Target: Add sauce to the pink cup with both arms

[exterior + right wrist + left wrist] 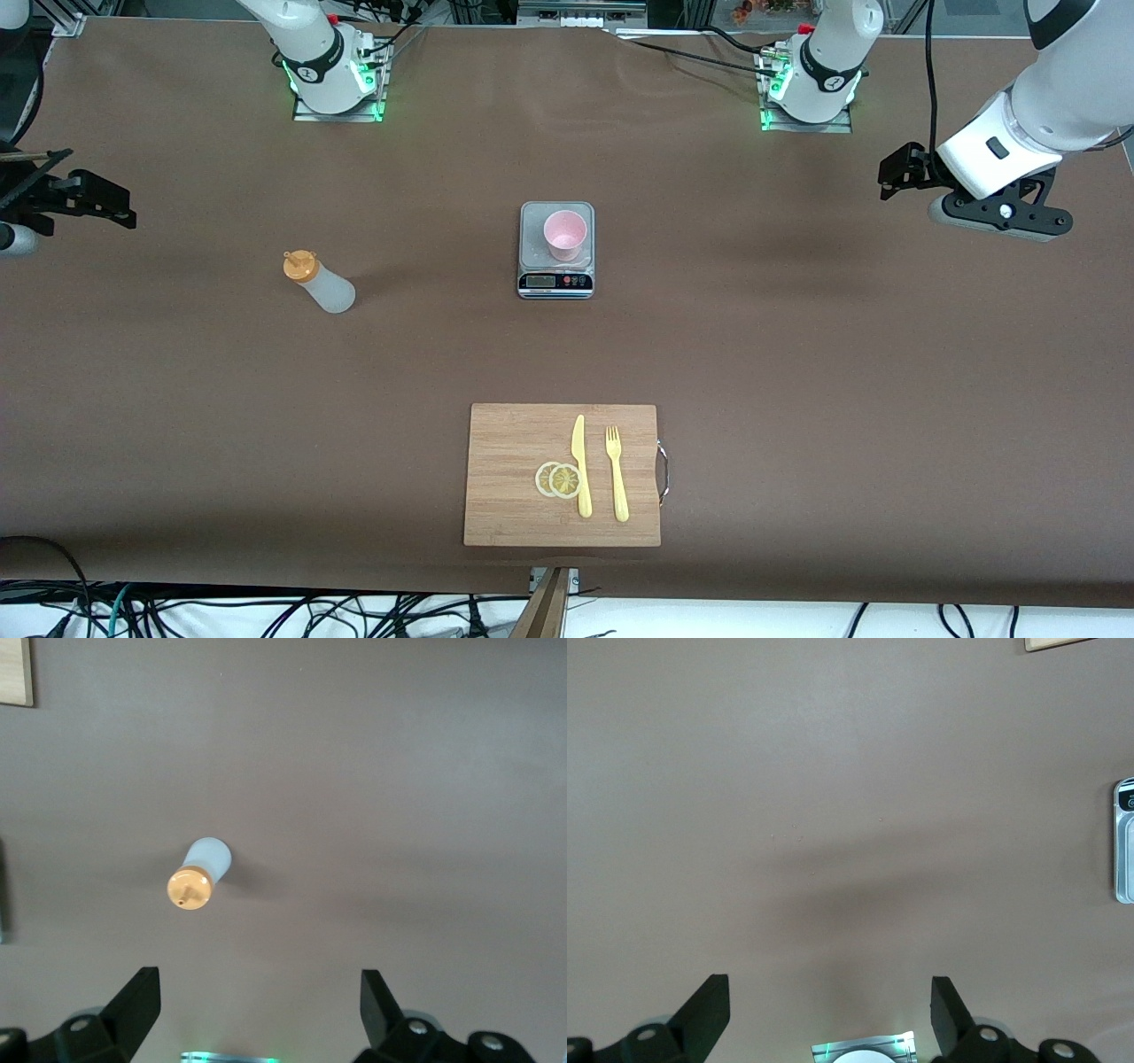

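The sauce bottle (321, 282), whitish with an orange nozzle cap, stands on the table toward the right arm's end. The right wrist view looks down on this bottle (199, 873). The pink cup (564, 233) stands upright on a small scale (555, 282) at the table's middle. My right gripper (106, 202) hangs above the right arm's end of the table, open and empty (260, 988), well apart from the bottle. Over the other end hangs my left gripper (893, 174), likewise open with nothing in it (830, 992). The scale's edge (1124, 842) shows in the left wrist view.
A wooden cutting board (563, 474) lies nearer the front camera than the scale. On it are a yellow knife (580, 465), a yellow fork (617, 474) and two lemon slices (558, 479). The two green-lit arm bases (335, 75) stand along the table's edge by the robots.
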Robot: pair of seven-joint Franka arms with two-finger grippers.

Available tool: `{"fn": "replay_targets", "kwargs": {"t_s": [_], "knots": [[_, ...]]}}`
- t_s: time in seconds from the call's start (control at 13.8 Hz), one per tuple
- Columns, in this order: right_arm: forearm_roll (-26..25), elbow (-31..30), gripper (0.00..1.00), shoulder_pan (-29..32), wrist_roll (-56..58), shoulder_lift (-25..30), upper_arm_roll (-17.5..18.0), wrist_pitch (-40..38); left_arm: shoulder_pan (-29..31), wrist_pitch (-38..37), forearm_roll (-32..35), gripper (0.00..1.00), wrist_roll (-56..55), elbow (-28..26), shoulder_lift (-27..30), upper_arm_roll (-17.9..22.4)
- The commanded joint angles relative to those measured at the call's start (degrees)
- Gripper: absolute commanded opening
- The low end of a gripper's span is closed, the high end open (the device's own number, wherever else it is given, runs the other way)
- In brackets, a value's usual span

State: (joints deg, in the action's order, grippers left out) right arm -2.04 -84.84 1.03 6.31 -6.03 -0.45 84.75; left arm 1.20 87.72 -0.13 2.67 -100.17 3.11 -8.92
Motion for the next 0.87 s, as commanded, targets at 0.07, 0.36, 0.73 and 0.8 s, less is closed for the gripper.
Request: {"fn": "replay_targets", "kwargs": {"t_s": [0.07, 0.36, 0.73, 0.8], "knots": [[1.34, -1.82, 1.0, -0.07, -3.15, 1.73, 0.19, -0.11, 0.47, -1.24, -1.02, 1.0, 0.84, 1.82, -0.82, 0.13], [1.42, -1.12, 1.0, -0.07, -3.15, 0.68, 0.27, -0.29, 0.47, -1.24, -1.02, 1.0, 0.67, 1.82, -0.74, 0.05], [1.34, -0.68, 1.0, 0.02, -2.8, 0.06, 0.1, -0.29, 0.47, -1.33, -1.02, 1.0, 0.84, 1.82, -0.73, 0.05], [1.33, -0.68, 1.0, 0.02, -2.71, -0.03, 0.1, -0.37, 0.47, -1.33, -1.02, 1.0, 1.02, 1.82, -0.73, 0.05]]}}
